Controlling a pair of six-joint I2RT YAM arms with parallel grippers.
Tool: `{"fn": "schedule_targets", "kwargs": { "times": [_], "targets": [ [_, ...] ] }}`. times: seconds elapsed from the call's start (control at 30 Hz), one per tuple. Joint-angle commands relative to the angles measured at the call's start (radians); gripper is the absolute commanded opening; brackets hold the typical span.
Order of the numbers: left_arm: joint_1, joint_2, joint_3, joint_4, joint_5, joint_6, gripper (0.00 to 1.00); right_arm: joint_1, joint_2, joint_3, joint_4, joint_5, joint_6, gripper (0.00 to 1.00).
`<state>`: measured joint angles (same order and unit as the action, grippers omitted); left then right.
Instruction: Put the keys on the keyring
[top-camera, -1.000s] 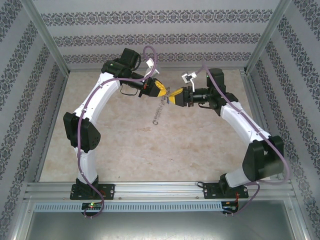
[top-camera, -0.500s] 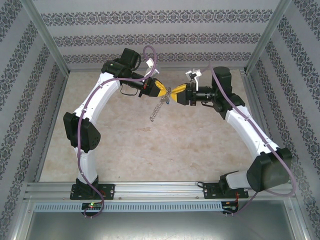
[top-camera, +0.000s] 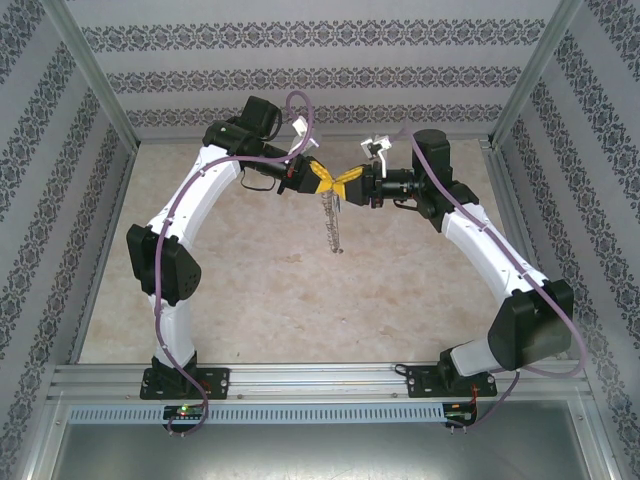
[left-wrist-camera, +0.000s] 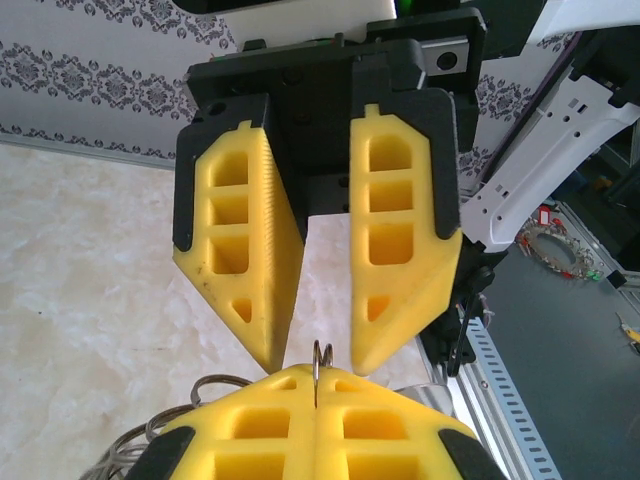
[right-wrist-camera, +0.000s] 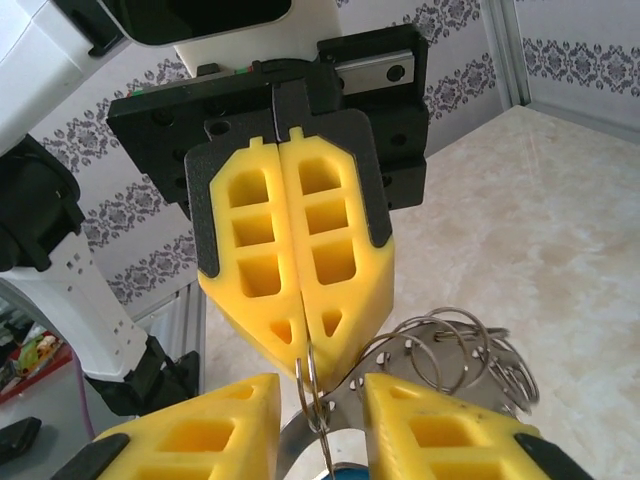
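Left gripper (left-wrist-camera: 315, 388): fingers (left-wrist-camera: 250, 432) pressed flat together, no gap. A thin wire ring of the keyring (right-wrist-camera: 311, 382) is pinched in the seam at the tips and pokes out just past them. More of its rings bunch to one side of the left fingers, just below the tips.

Right gripper (right-wrist-camera: 320, 392) faces it tip to tip. Its fingers (right-wrist-camera: 205, 432) are partly spread, with a clear gap. The pinched ring stands in that gap, closer to one pad; contact with either pad cannot be told. Seen from the left wrist, the right fingertips sit just beyond the left tips, straddling the ring. A blue sliver shows low in the gap between the right fingers; it is too cropped to say whether it is the key.

Beyond the right fingers, a cluster of loose rings fans out beside the left gripper's tips, in the air above the table (right-wrist-camera: 560, 230).

From the top view, both grippers meet mid-air over the far half of the table, and the rest of the keyring hangs straight down from the meeting point as a thin chain.
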<state>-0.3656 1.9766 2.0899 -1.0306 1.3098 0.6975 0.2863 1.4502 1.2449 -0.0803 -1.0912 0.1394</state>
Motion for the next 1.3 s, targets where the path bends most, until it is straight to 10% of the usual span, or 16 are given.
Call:
{"fn": "schedule_targets", "kwargs": {
  "times": [0.0,0.13,0.67,1.27],
  "targets": [
    [-0.003,-0.042,-0.004,0.034,0.062,-0.004,0.00,0.013,0.017,0.032,0.027,0.004,0.004,0.21],
    [-0.004,-0.041,-0.005,0.041,0.062,-0.015,0.00,0.014,0.027,0.045,0.025,0.003,0.006,0.00],
    [0.063,-0.042,0.072,0.173,-0.193,-0.196,0.37,0.013,0.130,0.286,-0.323,0.069,-0.153,0.00],
    [0.112,-0.107,0.002,0.297,-0.455,-0.386,0.43,0.090,0.288,0.711,-0.904,0.375,-0.543,0.00]
  ]
}}
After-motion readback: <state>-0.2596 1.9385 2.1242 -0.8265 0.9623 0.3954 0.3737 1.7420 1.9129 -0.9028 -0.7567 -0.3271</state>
